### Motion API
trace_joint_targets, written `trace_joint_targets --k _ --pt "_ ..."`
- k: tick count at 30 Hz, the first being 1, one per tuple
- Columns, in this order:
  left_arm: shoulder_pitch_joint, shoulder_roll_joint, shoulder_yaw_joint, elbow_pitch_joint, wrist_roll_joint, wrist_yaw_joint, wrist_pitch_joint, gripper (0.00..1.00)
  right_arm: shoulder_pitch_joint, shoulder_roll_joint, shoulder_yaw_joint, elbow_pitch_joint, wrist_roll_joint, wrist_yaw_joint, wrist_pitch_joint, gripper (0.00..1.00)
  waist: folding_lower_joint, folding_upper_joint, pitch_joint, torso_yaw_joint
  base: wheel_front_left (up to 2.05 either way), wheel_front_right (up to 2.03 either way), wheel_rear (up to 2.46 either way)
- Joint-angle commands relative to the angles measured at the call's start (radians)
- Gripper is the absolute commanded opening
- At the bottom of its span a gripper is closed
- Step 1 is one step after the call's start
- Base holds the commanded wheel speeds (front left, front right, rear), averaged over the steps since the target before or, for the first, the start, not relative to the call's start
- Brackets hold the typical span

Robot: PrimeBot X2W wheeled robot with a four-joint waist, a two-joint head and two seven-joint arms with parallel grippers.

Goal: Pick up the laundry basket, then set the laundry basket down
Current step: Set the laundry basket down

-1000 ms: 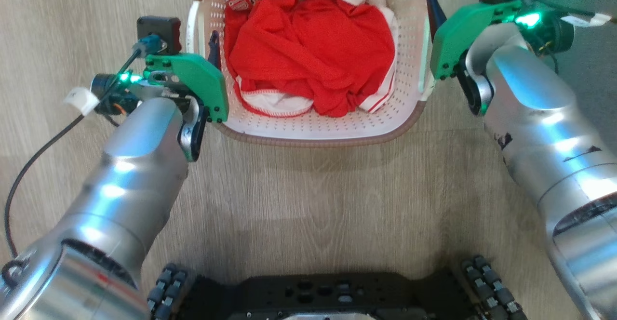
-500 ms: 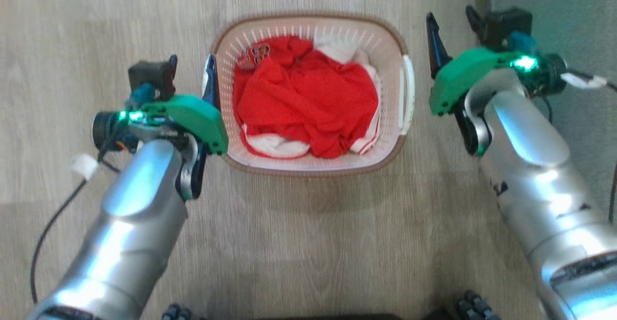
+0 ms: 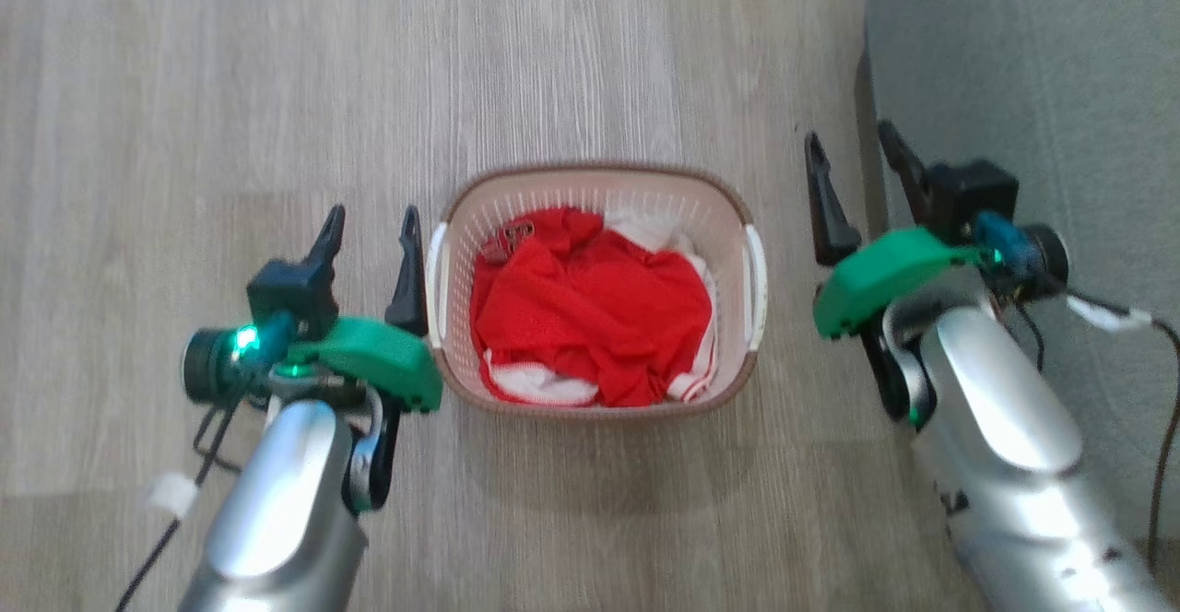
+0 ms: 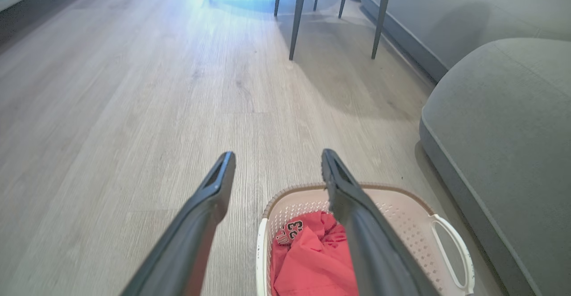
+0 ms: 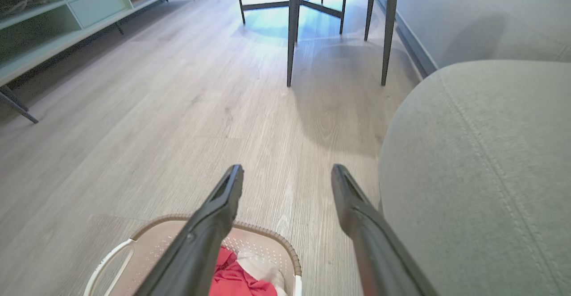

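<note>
The laundry basket (image 3: pixel 590 171) stands on the wooden floor (image 3: pixel 277 87), directly in front of the robot and between its two arms, with a grey sofa (image 3: pixel 1014 87) close on its right. The left gripper (image 3: pixel 371 216) is released, its fingers spread and empty; its inner finger lies just beside the basket's left handle (image 3: pixel 433 271) in the head view, though both wrist views look down on the rim, so the grippers seem to sit above it. The right gripper (image 3: pixel 848 133) is likewise spread wide, grasping nothing, and stands apart from the right handle (image 3: pixel 756 289). With nothing held and the basket resting flat, this reads as the withdrawal after the set-down; the open grippers have risen away from the handles while the basket stays on the floor. Inside lies a crumpled red garment (image 3: pixel 590 317) over some white cloth (image 3: pixel 645 225), filling the bottom below the rim.
</note>
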Motion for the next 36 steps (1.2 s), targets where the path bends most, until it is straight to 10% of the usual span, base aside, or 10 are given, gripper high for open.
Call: trace_joint_targets --k 1,36 --pt "0.021 0.009 0.05 -0.054 0.022 -0.005 -0.005 1.0 0.035 0.016 0.004 -0.055 -0.014 -0.002 -0.01 1.0 0.0002 -0.0001 -0.065 0.002 0.0 0.0 0.0" --pt "0.463 -0.031 0.219 -0.363 0.13 -0.025 -0.005 1.0 0.551 0.016 -0.12 -0.476 -0.027 -0.002 -0.01 1.0 0.0002 -0.0001 -0.327 0.007 0.0 0.0 0.0"
